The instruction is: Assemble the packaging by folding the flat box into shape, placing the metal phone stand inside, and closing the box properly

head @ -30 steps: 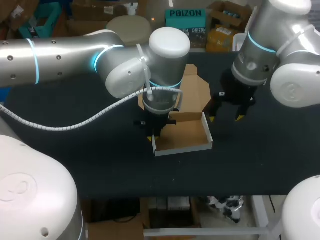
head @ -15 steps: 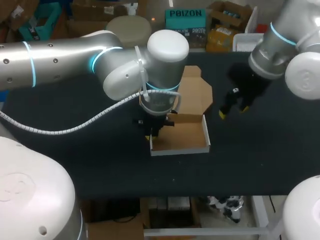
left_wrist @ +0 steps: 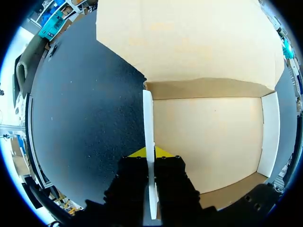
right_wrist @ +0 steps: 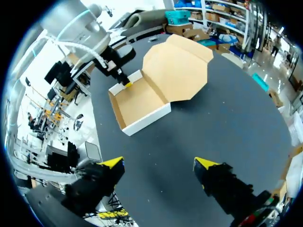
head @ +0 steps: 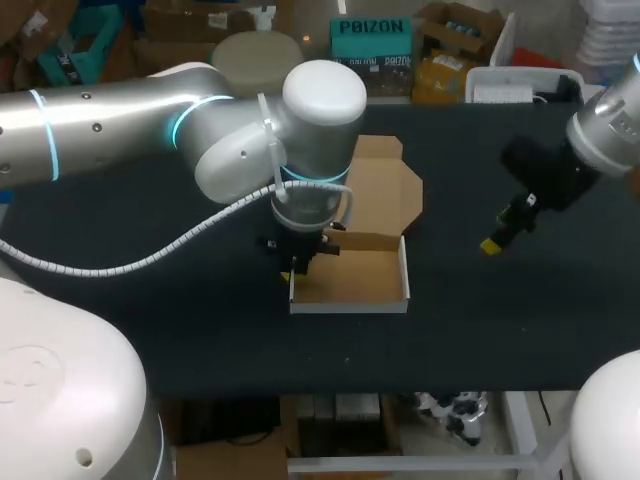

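Two hands are in view over the black bench (head: 180,330). The left hand (left_wrist: 149,152) is closed narrow on the box (head: 352,278), with one finger inside and one outside its white side wall (left_wrist: 148,118) at the tray's 9 o'clock edge, both pressed against the card. The box stands near the middle of the bench as a shallow open tray, with a brown floor and white walls raised on the 9, 6 and 3 o'clock sides. Its lid (head: 385,185) is opened out from the 12 o'clock edge, seemingly flat on the bench, though the left arm hides part of it. The right hand (right_wrist: 158,164) is spread wide and holds nothing. It hangs above bare bench well apart from the box, at about 3 o'clock from it, its yellow tips pointed down toward the surface
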Controlling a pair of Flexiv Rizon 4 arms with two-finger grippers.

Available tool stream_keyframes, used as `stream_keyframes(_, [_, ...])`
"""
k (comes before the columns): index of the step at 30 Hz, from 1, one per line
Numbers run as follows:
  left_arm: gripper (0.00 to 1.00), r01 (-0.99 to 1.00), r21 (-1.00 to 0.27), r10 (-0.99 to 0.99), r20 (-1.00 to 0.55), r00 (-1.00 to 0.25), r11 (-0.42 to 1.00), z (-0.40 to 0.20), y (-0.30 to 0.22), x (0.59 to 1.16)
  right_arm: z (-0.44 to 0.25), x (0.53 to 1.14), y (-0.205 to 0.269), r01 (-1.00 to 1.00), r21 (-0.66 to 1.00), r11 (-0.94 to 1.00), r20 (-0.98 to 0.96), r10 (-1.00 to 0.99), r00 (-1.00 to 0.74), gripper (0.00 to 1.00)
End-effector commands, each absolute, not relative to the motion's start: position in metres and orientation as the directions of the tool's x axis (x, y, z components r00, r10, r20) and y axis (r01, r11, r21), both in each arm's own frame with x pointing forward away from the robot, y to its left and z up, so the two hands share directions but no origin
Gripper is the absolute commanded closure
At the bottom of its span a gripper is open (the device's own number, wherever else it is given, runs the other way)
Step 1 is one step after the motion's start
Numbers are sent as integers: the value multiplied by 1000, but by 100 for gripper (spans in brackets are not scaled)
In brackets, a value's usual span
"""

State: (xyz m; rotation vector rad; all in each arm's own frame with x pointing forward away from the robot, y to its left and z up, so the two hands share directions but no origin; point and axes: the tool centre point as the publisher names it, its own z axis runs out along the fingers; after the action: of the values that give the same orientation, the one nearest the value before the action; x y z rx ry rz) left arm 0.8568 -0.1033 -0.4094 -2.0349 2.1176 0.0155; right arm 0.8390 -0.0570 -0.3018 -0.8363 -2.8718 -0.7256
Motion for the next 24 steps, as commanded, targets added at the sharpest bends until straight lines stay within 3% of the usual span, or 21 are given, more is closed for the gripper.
stream_keyframes(1, [100, -991, -128, -986, -167, -13, 34, -411, -105, 857, -303, 834, -66, 458, 507, 730, 186, 426, -885, 0])
stream_keyframes(24, [100, -991, -121, -961, -261, 90, -60, -418, -101, 860, -291, 785, -83, 138, 619, 773, 28, 154, -988, 0])
